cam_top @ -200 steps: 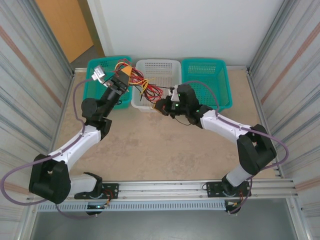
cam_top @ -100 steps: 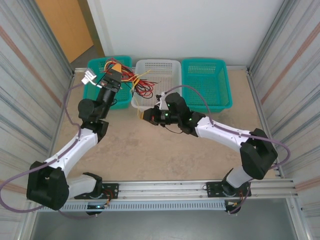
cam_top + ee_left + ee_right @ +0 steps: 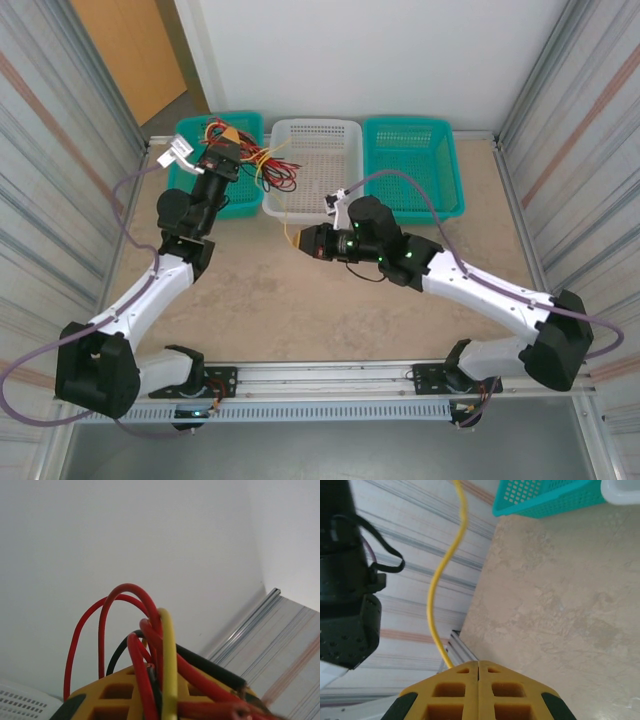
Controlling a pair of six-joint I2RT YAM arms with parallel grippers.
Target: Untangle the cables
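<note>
The cables (image 3: 268,163) are hanging bunched in the upper left of the frame, the left gripper (image 3: 227,140) clenching them. The right gripper (image 3: 300,243) is pinching one yellow cable (image 3: 440,595) at centre. You're looking to free it, so pull slowly, straight away from the bunch.

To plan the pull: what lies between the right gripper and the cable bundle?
A single yellow cable, leaving the shut jaws of the right gripper toward the bundle; the right wrist view shows it.
</note>
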